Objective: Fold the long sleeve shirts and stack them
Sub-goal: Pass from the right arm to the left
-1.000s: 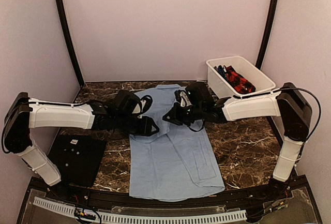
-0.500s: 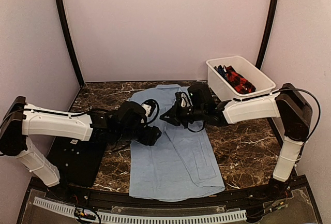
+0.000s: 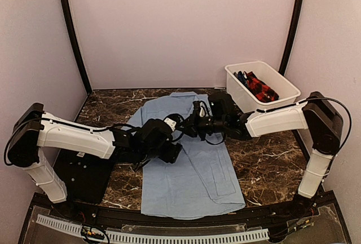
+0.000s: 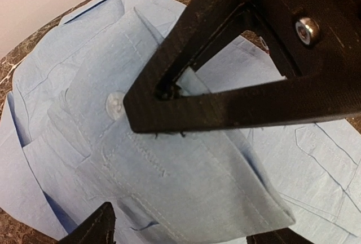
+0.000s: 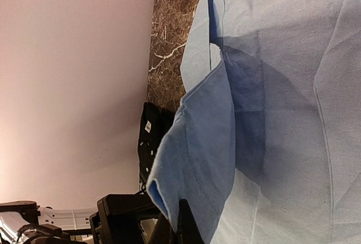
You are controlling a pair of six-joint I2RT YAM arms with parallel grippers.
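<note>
The light-blue long sleeve shirt [image 3: 192, 171] lies spread on the marble table, collar to the back. My right gripper [image 3: 190, 127] is shut on its sleeve cuff and holds it lifted over the shirt body. In the right wrist view the cuff [image 5: 197, 137] hangs from that gripper [image 5: 181, 221]. My left gripper [image 3: 176, 152] hovers over the shirt's left half, right next to the right one. Seen from the left wrist, its jaws [image 4: 186, 234] stand open on either side of the buttoned cuff [image 4: 186, 171]. The right gripper's black fingers [image 4: 225, 103] clamp the cuff above them.
A white bin [image 3: 234, 86] at the back right holds a red-black checked shirt [image 3: 260, 88] and a dark blue one [image 3: 241, 76]. A flat black mat [image 3: 84, 171] lies at the front left, under the left arm. Walls close in on three sides.
My left gripper has turned in place over the shirt beside the right gripper, and its jaws have opened. The right gripper has kept its hold on the cuff, shifting slightly back.
</note>
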